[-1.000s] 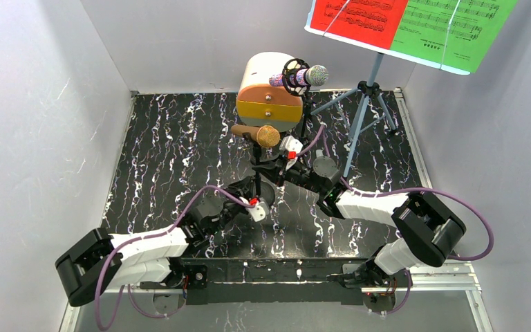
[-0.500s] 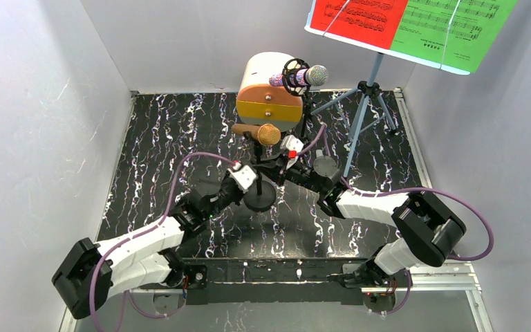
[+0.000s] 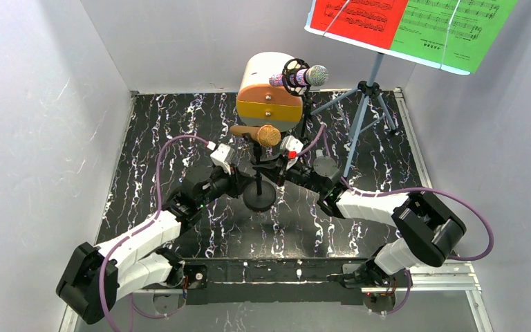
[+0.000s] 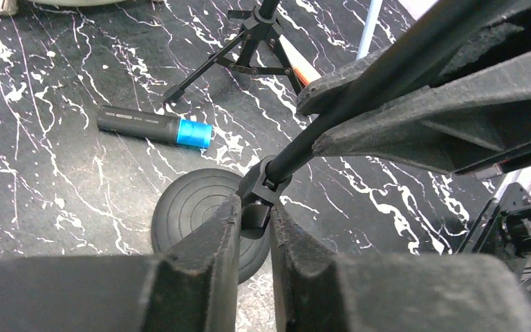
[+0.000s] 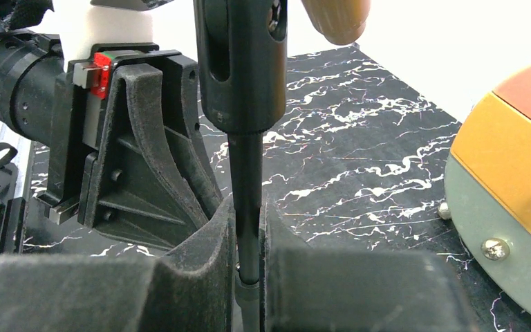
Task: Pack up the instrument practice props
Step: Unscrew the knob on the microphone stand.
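A black mic stand with a round base (image 3: pixel 258 198) stands mid-table and carries the gold microphone (image 3: pixel 259 134). My left gripper (image 4: pixel 254 207) is shut on the stand's lower joint (image 4: pixel 266 185), partway up the pole (image 4: pixel 183 207). My right gripper (image 5: pixel 249 207) is shut on the stand's thin pole (image 5: pixel 247 166), higher up. The two grippers (image 3: pixel 247 181) (image 3: pixel 268 168) meet at the stand from left and right. A silver-headed purple microphone (image 3: pixel 303 76) sits on a black tripod behind. The pale-blue tripod (image 3: pixel 365 104) holds red (image 3: pixel 359 15) and green (image 3: pixel 449 28) music sheets.
The round cream-and-orange drawer cabinet (image 3: pixel 268 90) stands right behind the stand, close to my right gripper (image 5: pixel 511 173). A black cylinder with a blue end (image 4: pixel 155 126) lies on the table near a black tripod's legs (image 4: pixel 249 52). White walls close in on three sides.
My left gripper turned at the stand's left and its fingers closed on the lower joint, uncovering the round base. The right arm and stand stayed put.
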You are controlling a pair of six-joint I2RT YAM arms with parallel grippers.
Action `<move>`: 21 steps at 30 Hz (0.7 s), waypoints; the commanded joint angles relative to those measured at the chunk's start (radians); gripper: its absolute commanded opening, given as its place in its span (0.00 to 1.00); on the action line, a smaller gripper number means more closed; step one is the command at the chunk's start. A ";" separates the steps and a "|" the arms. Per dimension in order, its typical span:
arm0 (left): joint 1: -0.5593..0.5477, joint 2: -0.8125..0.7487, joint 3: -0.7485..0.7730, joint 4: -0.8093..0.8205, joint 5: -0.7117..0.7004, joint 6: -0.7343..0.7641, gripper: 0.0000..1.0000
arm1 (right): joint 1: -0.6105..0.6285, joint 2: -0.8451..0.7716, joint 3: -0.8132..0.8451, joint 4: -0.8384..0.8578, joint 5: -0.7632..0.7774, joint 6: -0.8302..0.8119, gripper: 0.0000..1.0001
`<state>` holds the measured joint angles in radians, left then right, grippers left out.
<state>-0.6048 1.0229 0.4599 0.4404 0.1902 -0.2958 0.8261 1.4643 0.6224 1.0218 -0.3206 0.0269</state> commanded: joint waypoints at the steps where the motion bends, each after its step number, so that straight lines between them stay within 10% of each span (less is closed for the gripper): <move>1: 0.014 -0.010 0.021 0.000 -0.044 -0.140 0.19 | 0.034 0.015 -0.032 -0.111 -0.094 0.026 0.01; 7: 0.014 -0.006 -0.003 0.036 -0.035 -0.131 0.42 | 0.037 0.016 -0.035 -0.104 -0.105 0.026 0.01; 21: 0.017 -0.085 -0.120 0.146 -0.105 -0.062 0.56 | 0.039 0.017 -0.036 -0.103 -0.107 0.024 0.01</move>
<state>-0.5968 0.9936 0.3958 0.5049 0.1345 -0.4015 0.8345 1.4643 0.6224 1.0248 -0.3496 0.0219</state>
